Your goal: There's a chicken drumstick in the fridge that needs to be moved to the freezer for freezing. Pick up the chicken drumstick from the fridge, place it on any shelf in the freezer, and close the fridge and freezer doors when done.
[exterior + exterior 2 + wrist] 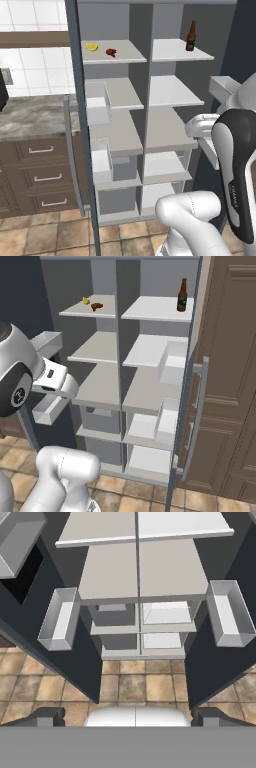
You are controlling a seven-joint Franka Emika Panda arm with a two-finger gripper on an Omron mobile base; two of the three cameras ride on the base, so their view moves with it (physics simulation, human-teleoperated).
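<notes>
The chicken drumstick (111, 51) (97, 305) lies on the top shelf (127, 54) (75, 312) of the narrower left half, the freezer (117, 125), close beside a yellow lemon wedge (92, 47) (86, 300). The wider right half, the fridge (172, 92) (155, 351), holds a brown bottle (190, 36) (182, 295) on its top shelf. Both slate-blue doors stand wide open, the left door (79, 125) and the right door (191, 406). My gripper (128, 717) is open and empty. It hangs back from the appliance, level with the middle shelves and far below the drumstick.
White bins hang inside both doors (60, 617) (230, 612) (97, 107) (172, 368). A stone counter (30, 117) over brown drawers (42, 175) stands to the left. Tall brown cabinets (232, 356) stand to the right. Tiled floor (132, 684) lies between me and the shelves.
</notes>
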